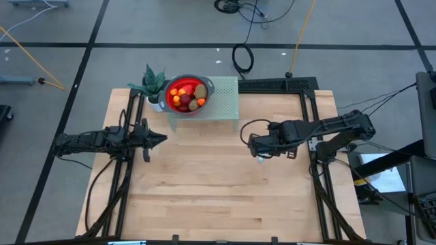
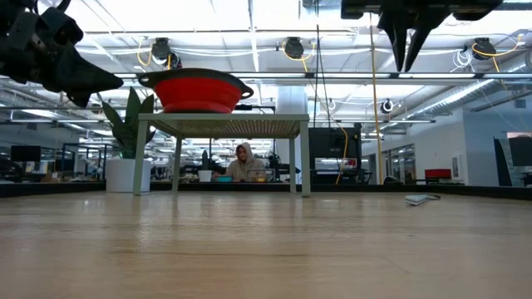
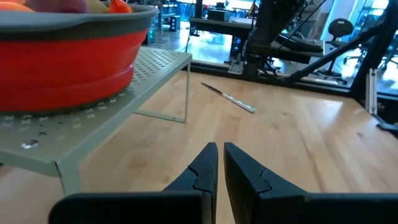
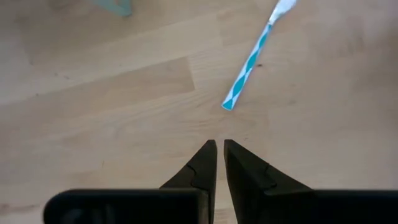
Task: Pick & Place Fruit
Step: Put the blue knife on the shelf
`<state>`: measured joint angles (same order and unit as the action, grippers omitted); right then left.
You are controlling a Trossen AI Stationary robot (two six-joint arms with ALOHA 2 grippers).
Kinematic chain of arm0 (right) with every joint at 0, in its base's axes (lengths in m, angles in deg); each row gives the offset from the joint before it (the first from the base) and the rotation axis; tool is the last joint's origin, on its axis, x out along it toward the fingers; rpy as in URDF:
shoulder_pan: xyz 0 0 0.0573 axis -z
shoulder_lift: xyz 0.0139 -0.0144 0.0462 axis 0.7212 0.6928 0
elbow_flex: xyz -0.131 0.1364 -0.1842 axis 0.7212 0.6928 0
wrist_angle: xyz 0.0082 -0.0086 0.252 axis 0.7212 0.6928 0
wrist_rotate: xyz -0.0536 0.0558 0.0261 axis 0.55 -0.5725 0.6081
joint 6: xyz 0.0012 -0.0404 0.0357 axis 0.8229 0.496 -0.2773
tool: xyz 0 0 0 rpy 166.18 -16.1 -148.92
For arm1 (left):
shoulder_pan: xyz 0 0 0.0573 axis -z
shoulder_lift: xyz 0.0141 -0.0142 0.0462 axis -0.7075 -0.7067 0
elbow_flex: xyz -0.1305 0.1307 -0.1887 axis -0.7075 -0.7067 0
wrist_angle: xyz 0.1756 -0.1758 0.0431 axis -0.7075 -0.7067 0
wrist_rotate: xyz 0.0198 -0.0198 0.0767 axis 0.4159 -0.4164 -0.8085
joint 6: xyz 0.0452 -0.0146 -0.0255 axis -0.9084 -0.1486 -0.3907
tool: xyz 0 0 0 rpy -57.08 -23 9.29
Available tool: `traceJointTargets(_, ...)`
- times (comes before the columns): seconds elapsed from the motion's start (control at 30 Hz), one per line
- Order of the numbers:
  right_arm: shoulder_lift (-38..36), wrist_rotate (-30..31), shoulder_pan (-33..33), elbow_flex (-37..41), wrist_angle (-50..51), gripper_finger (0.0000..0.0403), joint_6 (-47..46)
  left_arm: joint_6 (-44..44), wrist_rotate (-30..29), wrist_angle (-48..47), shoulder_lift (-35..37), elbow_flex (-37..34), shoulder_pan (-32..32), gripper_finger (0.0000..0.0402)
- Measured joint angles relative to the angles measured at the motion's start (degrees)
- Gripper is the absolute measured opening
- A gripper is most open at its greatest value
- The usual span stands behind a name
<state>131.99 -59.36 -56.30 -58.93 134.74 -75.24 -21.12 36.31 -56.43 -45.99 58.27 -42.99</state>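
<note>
The worktop [image 1: 218, 184] is stretching out pale and wooden under both arms. At its far edge a green perforated rack [image 1: 228, 102] is standing on thin legs, and the red bowl [image 1: 187, 95] is sitting on top of it, towards the rack's left end. A potted plant [image 1: 154, 84] is standing just beside the bowl, on its left.

The fruit [image 1: 187, 96] is lying piled inside the bowl: orange pieces, dark red round ones and a brownish oval, all touching one another. In the left wrist view only the tops of a few pieces are peeking over the grey rim.

The left gripper [image 1: 161, 139] is hovering above the left side of the worktop, pointing towards the middle, with its jaws pressed almost together and pinching nothing. The right gripper [image 1: 251, 143] is hanging over the right half, its jaws likewise nearly closed and empty.

A blue-and-white stick [image 4: 255, 56] is lying flat on the wood just ahead of the right gripper, apart from its fingertips.

Beyond the worktop, in the low view, a person [image 2: 244, 164] is sitting in the room, seen between the rack's legs.
</note>
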Motion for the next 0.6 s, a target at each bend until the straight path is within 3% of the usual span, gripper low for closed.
traceJointTargets(0.23, -0.02, 0.02, 0.00, 1.16, -0.17, 0.0029, -2.51, -2.39, -0.01, -0.02, -0.01, 0.00, 0.00, 0.0026)
traceJointTargets(0.6, 0.02, -4.50, -0.02, 10.99, -6.04, 0.0048, -3.09, -3.24, -0.01, -0.04, -0.01, 0.00, 0.00, 0.0026)
